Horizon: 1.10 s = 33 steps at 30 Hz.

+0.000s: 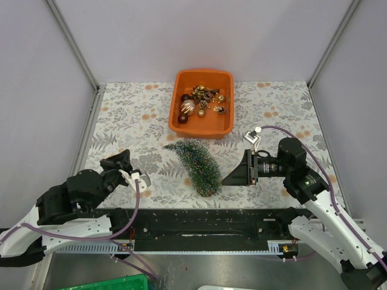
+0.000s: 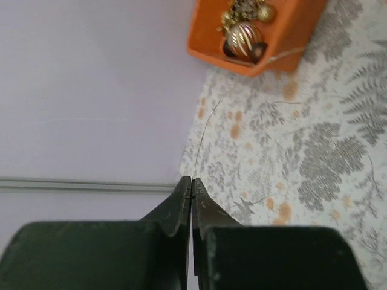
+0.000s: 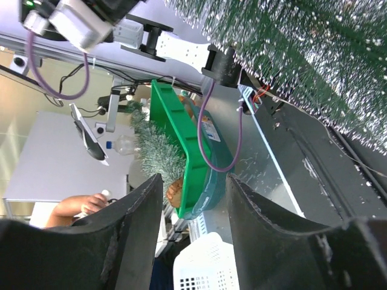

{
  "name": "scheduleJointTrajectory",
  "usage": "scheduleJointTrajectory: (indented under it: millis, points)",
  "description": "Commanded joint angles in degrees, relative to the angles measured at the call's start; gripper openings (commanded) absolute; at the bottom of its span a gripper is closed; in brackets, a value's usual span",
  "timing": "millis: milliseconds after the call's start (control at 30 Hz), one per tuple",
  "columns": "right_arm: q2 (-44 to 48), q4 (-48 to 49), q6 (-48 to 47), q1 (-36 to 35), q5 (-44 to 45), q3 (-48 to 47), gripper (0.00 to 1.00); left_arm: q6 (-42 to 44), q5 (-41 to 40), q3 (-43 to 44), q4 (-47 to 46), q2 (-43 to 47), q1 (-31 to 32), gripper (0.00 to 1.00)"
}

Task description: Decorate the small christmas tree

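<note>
Nearest the camera, a black base rail (image 1: 199, 228) spans the near table edge and carries both arms.

1. Left arm (image 1: 66, 208): folded low at the table's left side. The left gripper (image 2: 191, 185) has its fingers pressed together with no gap. A hair-thin line runs from the fingertips toward the orange tray (image 1: 204, 72); whether it is pinched cannot be told.
2. Table cover (image 1: 127, 121): grey leaf print with orange dots.
3. Orange tray: at the far centre of the table. It holds a striped gold-and-brown bauble (image 1: 187, 107), a dark brown bauble (image 1: 182, 118) and small gold ornaments (image 1: 208, 96).
4. Small christmas tree (image 1: 196, 164): lies on its side just in front of the tray, tip toward the tray's left corner and round base toward the near edge. No ornament shows on it.
5. Right gripper (image 3: 193, 181): aimed left, just beside the tree's base end. The jaws stand apart with nothing between them.
6. Off the table, in the right wrist view: a green crate (image 3: 181, 139) bearing a label (image 3: 208, 133) too blurred to read, and a white perforated basket (image 3: 202, 266).
</note>
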State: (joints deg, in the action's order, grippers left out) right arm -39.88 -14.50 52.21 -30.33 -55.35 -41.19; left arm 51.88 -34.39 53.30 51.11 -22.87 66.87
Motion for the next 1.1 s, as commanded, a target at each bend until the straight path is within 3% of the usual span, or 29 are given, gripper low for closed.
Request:
scheduleJointTrajectory:
  millis: [0,167,433,633,800,1067]
  points:
    - [-2.22,-4.66,-7.55,-0.08,2.09,-4.25,0.54,6.03,-3.66,5.59,-11.02,-1.56,-0.08,0.00]
    - [-3.19,-4.92,-8.96,-0.08,4.72,-5.39,0.55,9.21,-5.77,3.49,-12.97,-0.77,-0.16,0.00]
    - [-3.89,-1.06,-10.72,-0.08,11.75,-8.29,0.66,-3.62,-0.95,-0.03,3.28,-1.21,-0.16,0.00]
    - [-4.33,-0.44,-14.06,-0.08,16.50,-11.37,0.73,-5.02,-1.02,-5.13,4.61,0.72,-0.16,0.00]
    - [-4.94,4.46,-14.50,-0.08,18.35,-11.55,0.81,-14.51,-4.54,-4.61,7.06,0.11,-0.25,0.00]
    - [-9.42,9.14,-15.29,-0.08,16.77,-11.19,0.86,-10.58,-9.29,3.12,-4.86,-0.07,-1.57,0.00]
